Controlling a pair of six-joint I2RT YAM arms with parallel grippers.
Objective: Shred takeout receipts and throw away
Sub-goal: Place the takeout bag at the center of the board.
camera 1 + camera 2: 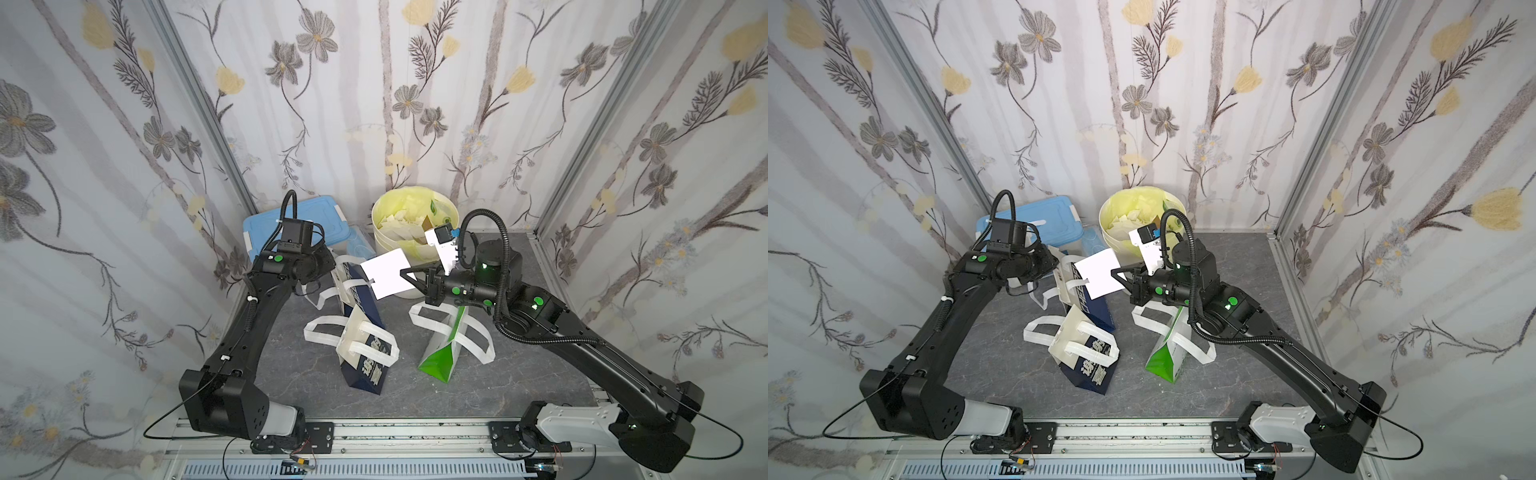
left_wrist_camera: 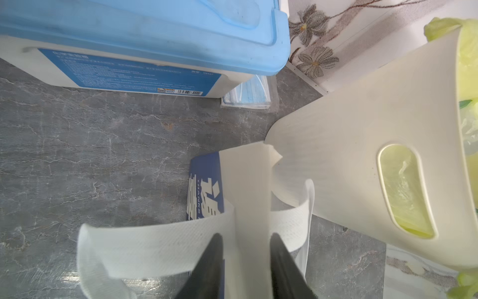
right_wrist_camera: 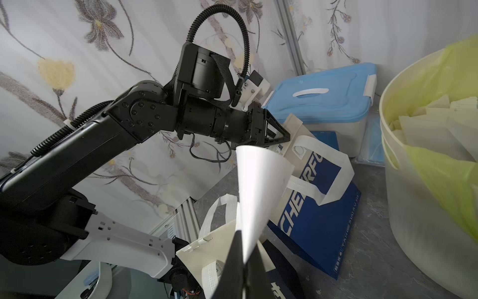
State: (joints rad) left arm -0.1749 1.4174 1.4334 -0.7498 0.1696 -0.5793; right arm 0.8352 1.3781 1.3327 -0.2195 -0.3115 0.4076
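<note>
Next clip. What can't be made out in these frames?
- Print on the plain white paper receipt pinched by the right gripper: glare whitens it in every view.
- Left gripper: its own wrist hides the fingertips in both top views; the wrist view's edge cuts off the white strip between them.
- Insides of the navy paper bags: seen only from outside.
- Depth of scraps in the cream plastic bin: top layer only.

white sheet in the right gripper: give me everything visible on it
The receipt is a plain white, thin, blank-looking paper sheet, roughly rectangular. The right gripper is shut on one edge, and nothing else appears to touch it. It is held in the air and bows into a curve in the right wrist view. It sits in front of the cream bin and above the navy bag.
</note>
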